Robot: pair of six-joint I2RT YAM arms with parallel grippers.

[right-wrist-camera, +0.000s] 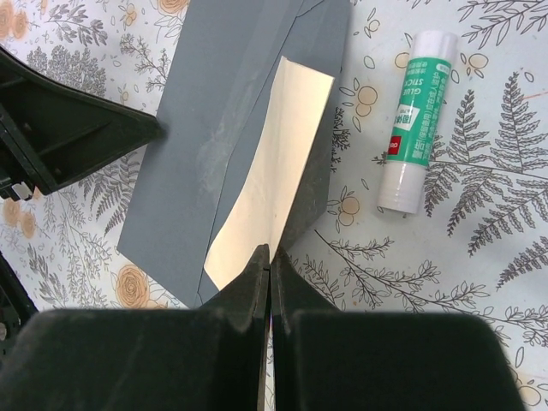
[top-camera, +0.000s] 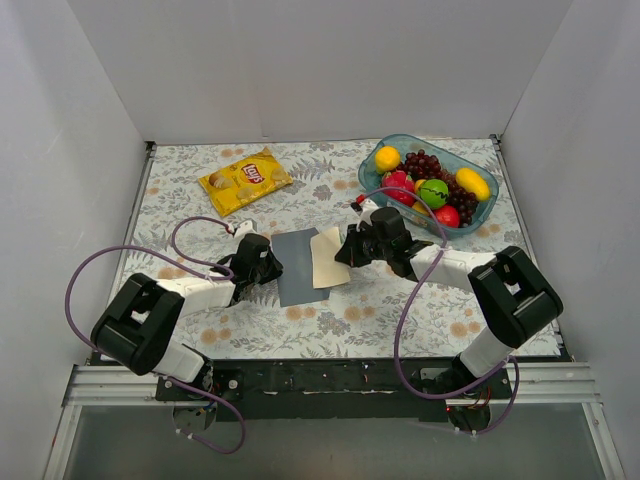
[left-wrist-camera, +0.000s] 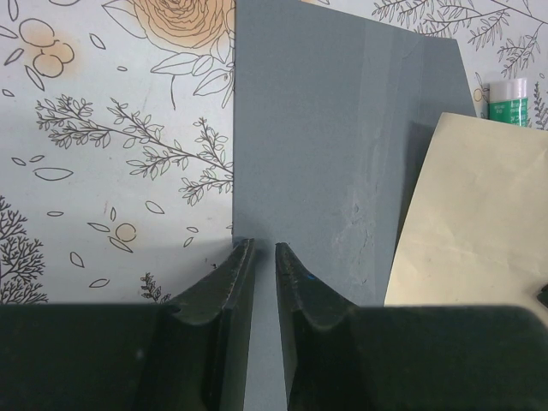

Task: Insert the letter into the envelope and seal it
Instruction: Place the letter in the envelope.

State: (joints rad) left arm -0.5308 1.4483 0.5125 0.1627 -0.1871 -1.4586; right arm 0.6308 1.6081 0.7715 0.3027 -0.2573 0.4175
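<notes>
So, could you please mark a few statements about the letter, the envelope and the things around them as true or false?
1. The cream rectangular paper letter is fully inside the slate grey-blue paper envelope. False: much of the letter shows, lying along the envelope's open side.
2. The right gripper is shut on the letter's near end. True.
3. A white and green glue stick lies on the floral tablecloth, apart from the envelope. True.
4. The yellow crisp bag sits in the teal plastic fruit bowl. False: it lies flat on the cloth at the far left, while the bowl stands at the far right.
</notes>
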